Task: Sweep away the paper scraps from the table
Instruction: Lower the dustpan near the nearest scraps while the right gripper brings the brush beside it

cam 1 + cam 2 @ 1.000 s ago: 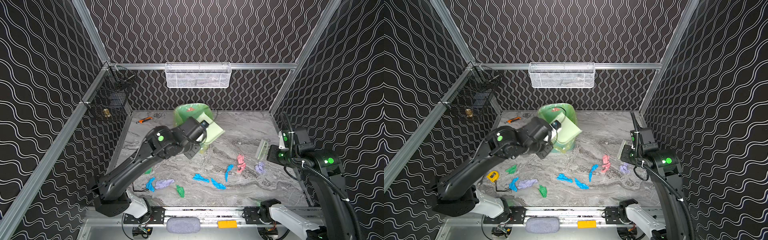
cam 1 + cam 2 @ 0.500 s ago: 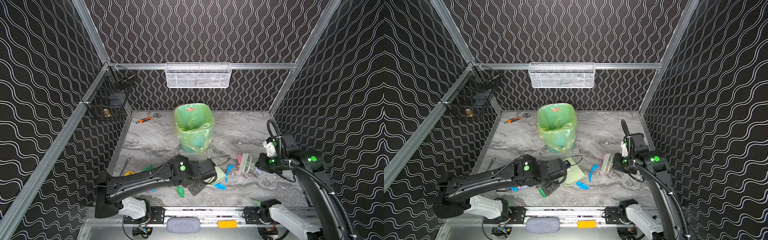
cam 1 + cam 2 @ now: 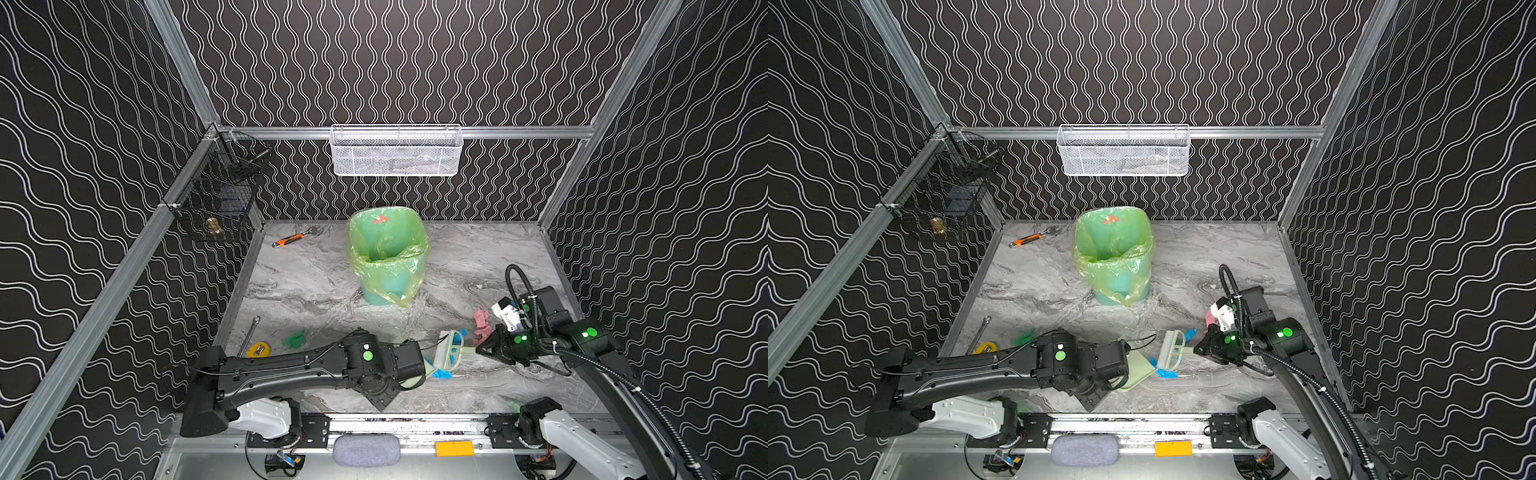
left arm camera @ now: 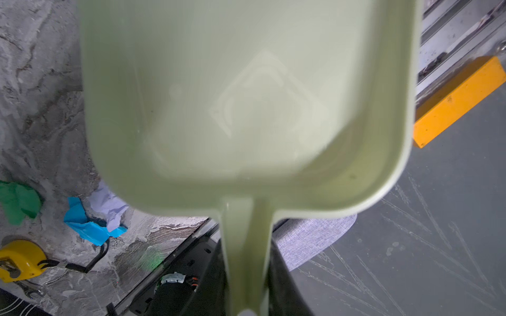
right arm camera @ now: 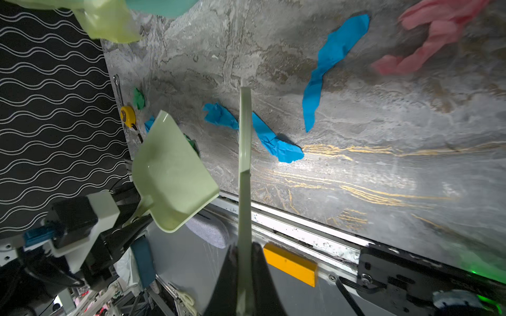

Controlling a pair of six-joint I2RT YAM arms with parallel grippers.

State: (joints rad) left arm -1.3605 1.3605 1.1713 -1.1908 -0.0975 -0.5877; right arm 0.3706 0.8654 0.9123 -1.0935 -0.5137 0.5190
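Flat grey table (image 3: 478,257) with marble-like veining, edged by aluminium rails.

Round bin (image 3: 386,257) lined with a translucent green bag, upright at mid-table toward the back.

Pale green plastic dustpan (image 5: 172,175), tilted over the table's front edge; handle clamped between the nearly closed jaws of the left gripper (image 5: 137,219).

Pale green hand brush (image 3: 446,353) with white bristles, just right of the dustpan; thin handle pinched in the fully closed jaws of the right gripper (image 3: 484,348).

Paper scraps, wrinkly, all lying on the table's front half:
- pink (image 3: 482,322), beside the right gripper
- long blue strip (image 5: 325,68) and crumpled blue pieces (image 5: 276,142), beside the brush head
- lilac with blue (image 4: 109,202), next to the dustpan
- green (image 3: 295,338), toward the left rail

Yellow tape measure (image 3: 257,350), near the green scrap.
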